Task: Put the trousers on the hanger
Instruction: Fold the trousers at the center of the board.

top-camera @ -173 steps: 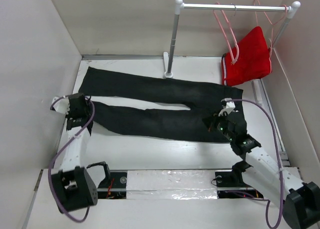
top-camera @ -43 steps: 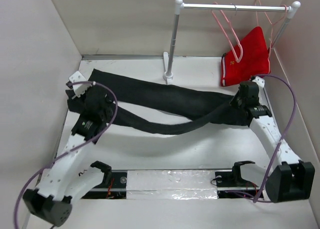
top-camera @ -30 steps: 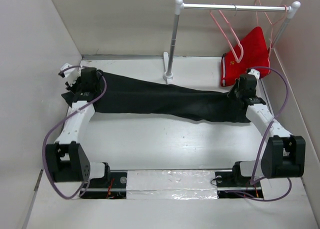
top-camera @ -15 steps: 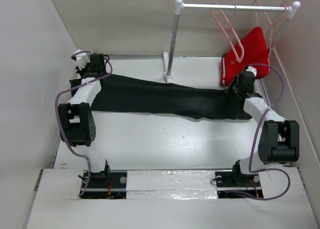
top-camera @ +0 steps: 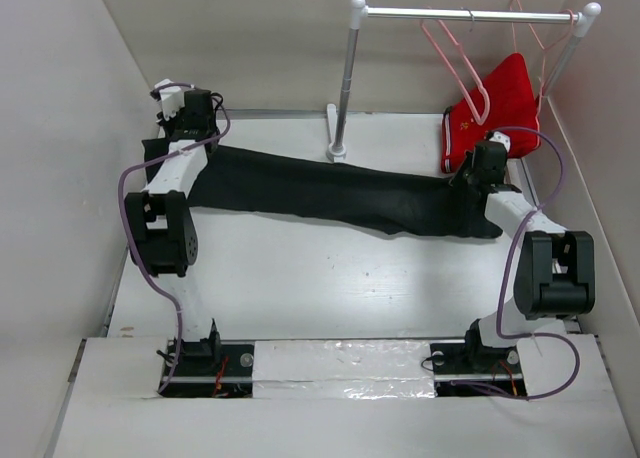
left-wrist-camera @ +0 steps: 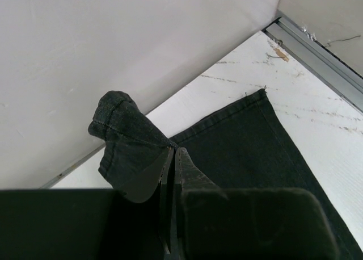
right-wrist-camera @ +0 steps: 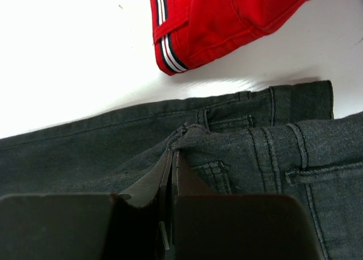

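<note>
The black trousers (top-camera: 320, 190) lie folded lengthwise across the far part of the table, legs to the left, waist to the right. My left gripper (top-camera: 187, 111) is shut on the leg hem (left-wrist-camera: 122, 136) at the far left corner. My right gripper (top-camera: 487, 165) is shut on a fold of the trousers near the waistband (right-wrist-camera: 238, 141). The pale-pink hanger (top-camera: 455, 63) hangs empty on the rail at the back right.
A white rail stand (top-camera: 343, 88) stands at the back, its base just behind the trousers. Red shorts with white trim (top-camera: 495, 113) hang on a second pink hanger at the right, also in the right wrist view (right-wrist-camera: 227, 19). Walls close in left and right.
Both grippers lifted one trouser leg and carried it back over the other, folding the trousers lengthwise. In the last half second both moved slightly farther back.
</note>
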Robot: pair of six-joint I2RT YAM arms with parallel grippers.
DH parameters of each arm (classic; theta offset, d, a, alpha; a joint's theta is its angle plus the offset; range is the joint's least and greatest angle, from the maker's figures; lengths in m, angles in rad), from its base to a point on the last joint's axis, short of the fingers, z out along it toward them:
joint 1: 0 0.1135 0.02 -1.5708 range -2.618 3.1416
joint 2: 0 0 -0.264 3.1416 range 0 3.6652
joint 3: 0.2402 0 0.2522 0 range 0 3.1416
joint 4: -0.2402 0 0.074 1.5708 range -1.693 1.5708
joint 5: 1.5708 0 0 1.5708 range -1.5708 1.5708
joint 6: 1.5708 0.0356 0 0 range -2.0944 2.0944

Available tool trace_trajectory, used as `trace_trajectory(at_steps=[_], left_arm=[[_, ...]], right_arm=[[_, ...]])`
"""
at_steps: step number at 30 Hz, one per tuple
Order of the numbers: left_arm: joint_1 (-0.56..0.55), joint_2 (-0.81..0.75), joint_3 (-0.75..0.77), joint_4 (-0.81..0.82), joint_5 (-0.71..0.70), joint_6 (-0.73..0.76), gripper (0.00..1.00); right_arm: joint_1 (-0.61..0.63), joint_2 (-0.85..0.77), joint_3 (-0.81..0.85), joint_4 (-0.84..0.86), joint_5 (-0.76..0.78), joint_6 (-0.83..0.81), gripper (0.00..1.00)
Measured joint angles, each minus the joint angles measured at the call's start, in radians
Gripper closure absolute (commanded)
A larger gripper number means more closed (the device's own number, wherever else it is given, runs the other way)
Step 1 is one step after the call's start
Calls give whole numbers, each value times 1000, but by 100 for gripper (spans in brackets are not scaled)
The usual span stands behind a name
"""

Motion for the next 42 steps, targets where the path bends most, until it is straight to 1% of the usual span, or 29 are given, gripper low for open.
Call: trace_trajectory(at_steps=[2,5,11,13,14,15,19,20,22,23,24,25,26,27,28,29,30,33,37,38,39,40,42], left_arm=[[-1,7,21,-6,2,15,100],[-5,60,117,-5,2,36,100],[-26,219,278,31,1,112,100],[-31,303,364,21,3,130,97],[-32,340,393,22,6,135,94],[-32,366,407,21,8,139,88],[-27,449,439,7,3,157,87],[-25,468,455,6,3,162,85],[-22,504,500,8,3,177,73],[-19,518,523,12,4,184,68],[-17,527,541,12,5,189,59],[-16,533,556,15,7,190,56],[-16,533,561,20,10,187,53],[-15,527,555,33,15,182,52],[-14,515,534,45,28,169,52],[-14,498,505,49,40,155,52],[-14,473,462,54,58,140,51],[-13,368,290,47,122,69,52],[-10,185,44,48,208,-42,53],[-8,142,-2,38,231,-80,53],[-6,109,-29,23,254,-121,52],[0,85,-46,14,282,-163,52],[24,47,-89,18,341,-241,52]], right_arm=[[0,5,2,8,-1,-2,100],[0,25,16,10,-3,-4,100],[-2,71,34,19,-2,-10,100],[-2,89,45,17,0,-12,100],[-2,99,55,14,1,-14,100],[-2,109,65,12,3,-15,100],[0,142,98,10,19,-21,100],[1,145,100,11,27,-21,100],[2,147,100,10,39,-23,100],[2,147,100,10,43,-22,97],[3,147,100,10,48,-21,87],[3,147,100,10,49,-18,56],[3,147,100,11,50,-11,42],[5,147,100,14,53,-14,32],[6,145,99,16,51,-13,17],[6,139,96,18,51,-8,12],[6,130,90,18,45,-9,10],[7,69,60,26,30,-1,8],[7,-94,-48,68,5,19,9],[7,-142,-84,77,-7,25,12],[7,-186,-115,89,-19,29,19],[10,-229,-149,105,-39,37,53],[27,-318,-225,126,-58,44,92]])
